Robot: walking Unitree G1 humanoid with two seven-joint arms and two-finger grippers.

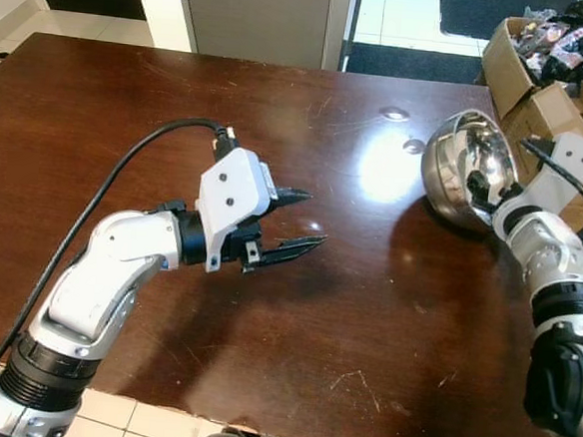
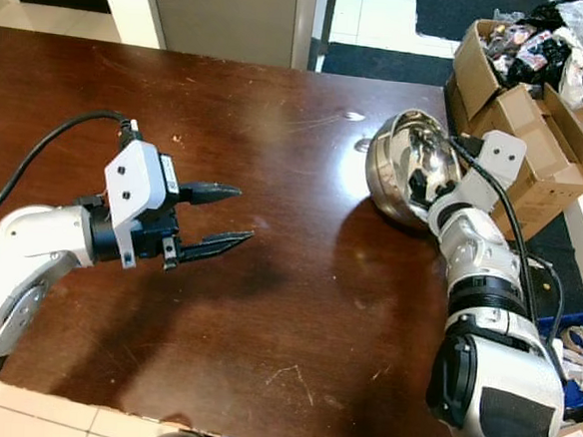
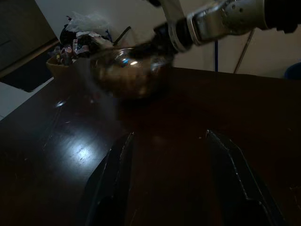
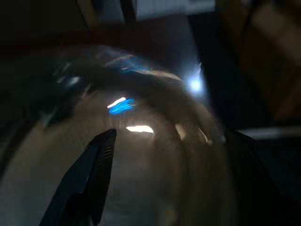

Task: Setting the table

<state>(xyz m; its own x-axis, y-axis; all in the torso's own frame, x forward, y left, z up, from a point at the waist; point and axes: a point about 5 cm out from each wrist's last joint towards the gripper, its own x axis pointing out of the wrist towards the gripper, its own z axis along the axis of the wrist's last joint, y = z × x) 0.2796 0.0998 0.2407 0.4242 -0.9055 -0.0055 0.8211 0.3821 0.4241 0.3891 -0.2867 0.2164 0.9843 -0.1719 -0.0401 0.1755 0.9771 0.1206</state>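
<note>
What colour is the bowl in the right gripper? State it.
Shiny silver metal bowl, mirror-like inside; clearest in the right eye view, tilted in the right gripper.

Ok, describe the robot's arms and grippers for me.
Both arms are silver with black joint bands. The left gripper has two long, tapered black fingers under a white block with two dark dots; a black cable loops back from it. The right gripper carries a matching white block and cable.

right pincer (image 2: 435, 196) grips tilted bowl (image 2: 403, 166) | left pincer (image 2: 234, 216) apart
</note>
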